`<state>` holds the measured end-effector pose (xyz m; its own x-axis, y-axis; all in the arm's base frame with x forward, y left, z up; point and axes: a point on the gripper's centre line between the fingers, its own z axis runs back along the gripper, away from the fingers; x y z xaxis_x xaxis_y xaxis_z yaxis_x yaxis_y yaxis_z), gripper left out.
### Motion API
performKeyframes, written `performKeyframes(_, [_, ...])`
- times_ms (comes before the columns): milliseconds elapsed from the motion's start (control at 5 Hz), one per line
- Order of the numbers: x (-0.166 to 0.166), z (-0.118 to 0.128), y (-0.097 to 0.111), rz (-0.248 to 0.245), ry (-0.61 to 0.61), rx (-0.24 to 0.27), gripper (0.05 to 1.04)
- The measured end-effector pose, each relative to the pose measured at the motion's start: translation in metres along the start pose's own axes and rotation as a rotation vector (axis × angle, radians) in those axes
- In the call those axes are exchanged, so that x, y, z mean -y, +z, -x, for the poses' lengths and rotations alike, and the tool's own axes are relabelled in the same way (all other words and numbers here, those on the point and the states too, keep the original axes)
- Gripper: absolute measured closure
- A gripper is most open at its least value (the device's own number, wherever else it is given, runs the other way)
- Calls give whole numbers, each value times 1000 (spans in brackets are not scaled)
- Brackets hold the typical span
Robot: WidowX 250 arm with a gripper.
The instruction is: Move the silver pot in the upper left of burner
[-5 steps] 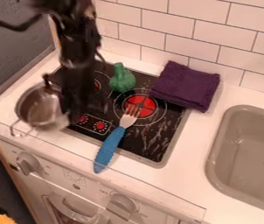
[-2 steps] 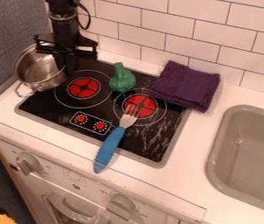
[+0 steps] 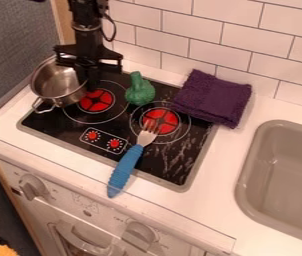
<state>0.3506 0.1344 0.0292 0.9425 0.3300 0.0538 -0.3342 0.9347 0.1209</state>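
So the gripper [image 3: 91,81] is hanging down at the upper left of the view, and as far as I can tell it's pinched tight on the right-hand edge of the silver pot [image 3: 52,86]. The contact itself is partly tucked behind the black hardware, so take that with a bit of salt. Pot's at the upper left of the stovetop [image 3: 55,123], wire handle [image 3: 44,106] pointing toward the front, sitting just up and left of the left burner [image 3: 95,101]. Can't say if its base is fully down or a touch raised. I'd call this the placing step, pretty near the end, since that's basically the corner the task wants. Next move imo: small nudge if needed, get the base flat, then let go gently and lift straight up so the rim doesn't get dragged along. Further out, the green toy vegetable [image 3: 140,90] is to the right of the gripper, then the blue-handled fork [image 3: 125,167] lying across the front edge, the purple cloth [image 3: 214,98] at the back right corner, and the sink [image 3: 280,175] off right.
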Motion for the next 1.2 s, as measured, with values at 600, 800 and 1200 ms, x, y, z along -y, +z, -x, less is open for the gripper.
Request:
performKeyframes(600, [2, -4, 12, 24, -47, 35, 196])
performKeyframes(800, [-2, -4, 39, 48, -105, 113, 75])
performKeyframes(1200, [-3, 6, 40, 104, -228, 97, 83])
